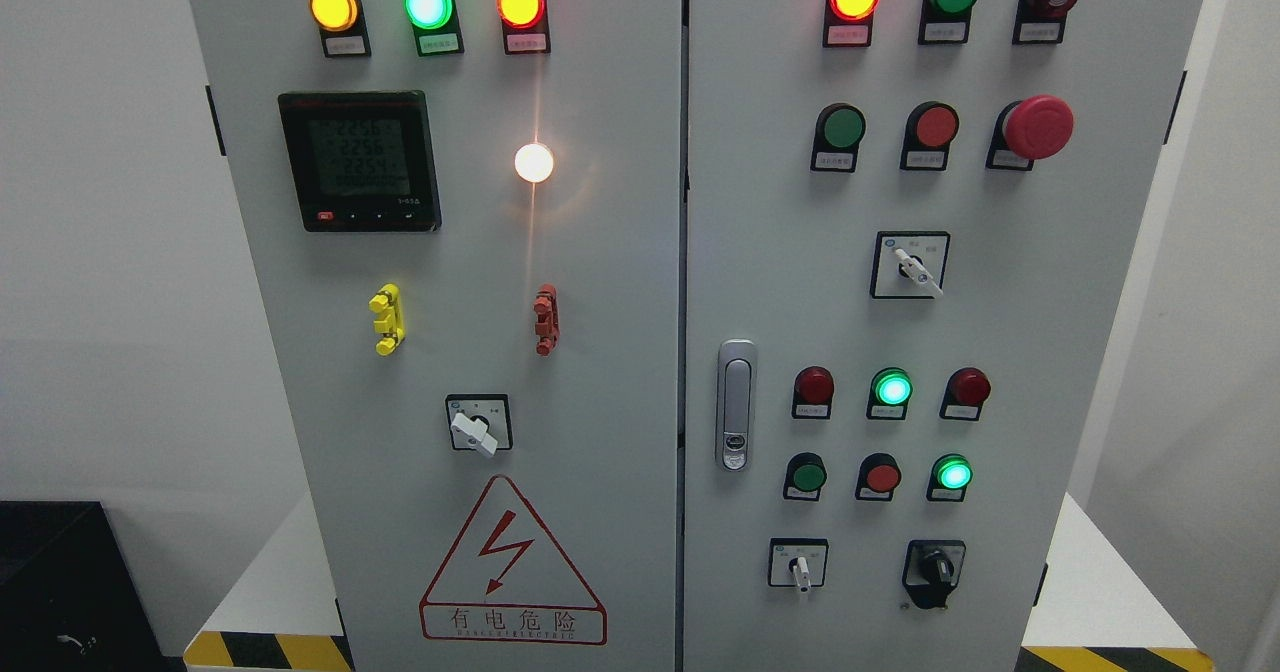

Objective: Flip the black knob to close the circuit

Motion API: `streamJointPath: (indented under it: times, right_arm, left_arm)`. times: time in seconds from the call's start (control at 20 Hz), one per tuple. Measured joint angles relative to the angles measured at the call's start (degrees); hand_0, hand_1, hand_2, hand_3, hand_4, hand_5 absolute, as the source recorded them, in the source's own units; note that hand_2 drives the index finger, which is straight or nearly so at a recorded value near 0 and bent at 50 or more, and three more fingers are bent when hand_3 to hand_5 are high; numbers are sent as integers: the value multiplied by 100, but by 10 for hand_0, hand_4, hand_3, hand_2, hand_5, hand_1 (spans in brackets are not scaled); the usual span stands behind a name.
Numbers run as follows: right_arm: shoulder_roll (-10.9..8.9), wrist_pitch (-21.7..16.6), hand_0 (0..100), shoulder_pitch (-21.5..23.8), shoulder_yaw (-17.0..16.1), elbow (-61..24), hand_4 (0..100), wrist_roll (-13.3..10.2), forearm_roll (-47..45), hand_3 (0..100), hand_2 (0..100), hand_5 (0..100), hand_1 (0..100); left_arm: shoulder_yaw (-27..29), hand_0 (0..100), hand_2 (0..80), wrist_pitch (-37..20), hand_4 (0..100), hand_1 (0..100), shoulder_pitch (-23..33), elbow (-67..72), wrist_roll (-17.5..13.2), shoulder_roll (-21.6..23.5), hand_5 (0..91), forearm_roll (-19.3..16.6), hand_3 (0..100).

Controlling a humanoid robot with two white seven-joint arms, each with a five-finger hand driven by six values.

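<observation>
The black knob [936, 566] sits at the lower right of the grey electrical cabinet's right door [1010, 312], on a black plate, its handle pointing down and slightly left. To its left is a small white-handled selector switch [799, 564]. Neither of my hands nor any arm shows in the head view.
The right door carries red and green buttons, lit green lamps [892, 389], a red emergency button [1037, 127], another white selector [912, 265] and a door latch [736, 404]. The left door [600, 352] has a meter [360, 160], lit lamps, a white switch [476, 427] and a warning sign [512, 570].
</observation>
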Motion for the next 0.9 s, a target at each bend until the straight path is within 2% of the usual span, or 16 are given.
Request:
streamJointPath:
  times: [0.65,0.9]
  right_arm:
    - [27,-198,0,8,26,53,0,71,8,0,0,0,124]
    - [27,-228,0,10,-28,57,0,217,-19,0,0,0,122]
  left_arm:
    - [0,120,0,0,0,556,0,0,0,0,0,0,0]
    - [0,120,0,0,0,556,0,0,0,0,0,0,0]
